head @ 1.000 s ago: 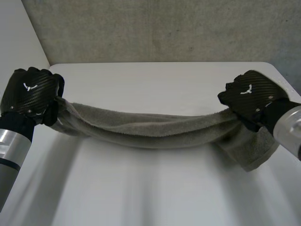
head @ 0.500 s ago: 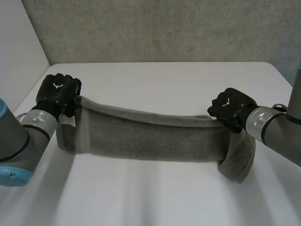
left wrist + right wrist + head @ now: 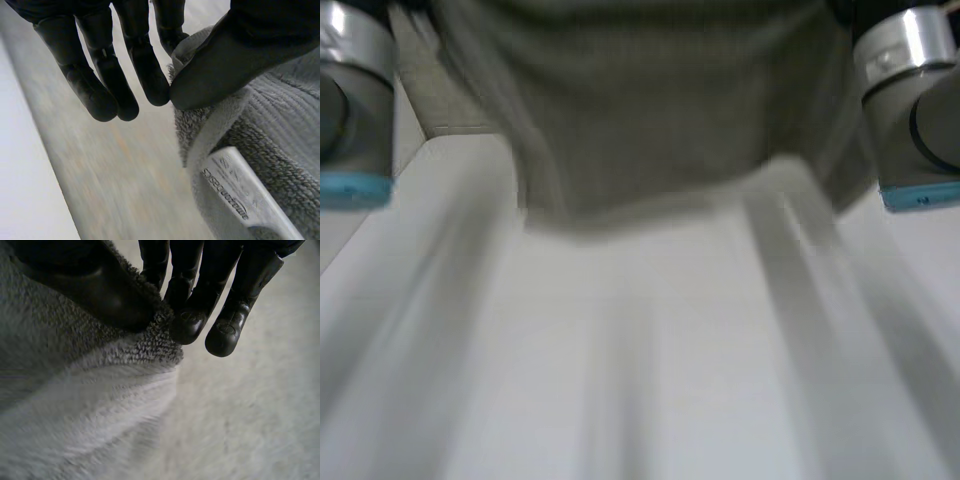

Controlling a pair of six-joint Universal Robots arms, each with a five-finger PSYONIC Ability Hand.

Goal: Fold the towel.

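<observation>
The grey towel (image 3: 660, 110) hangs high above the white table (image 3: 640, 380), close in front of the head camera, spread between the two raised arms. In the left wrist view my left hand (image 3: 125, 55) pinches a corner of the towel (image 3: 260, 165) between thumb and fingers; a white label (image 3: 240, 192) hangs below the thumb. In the right wrist view my right hand (image 3: 200, 295) pinches the other top corner of the towel (image 3: 90, 390) between thumb and fingers.
The left arm's grey joint with its light-blue cap (image 3: 355, 110) and the right arm's (image 3: 915, 110) flank the towel. A grey wall (image 3: 445, 95) stands behind the table.
Both arms have risen fast, lifting the towel off the table until it hangs up close to the head camera. Both hands keep their hold on its corners.
</observation>
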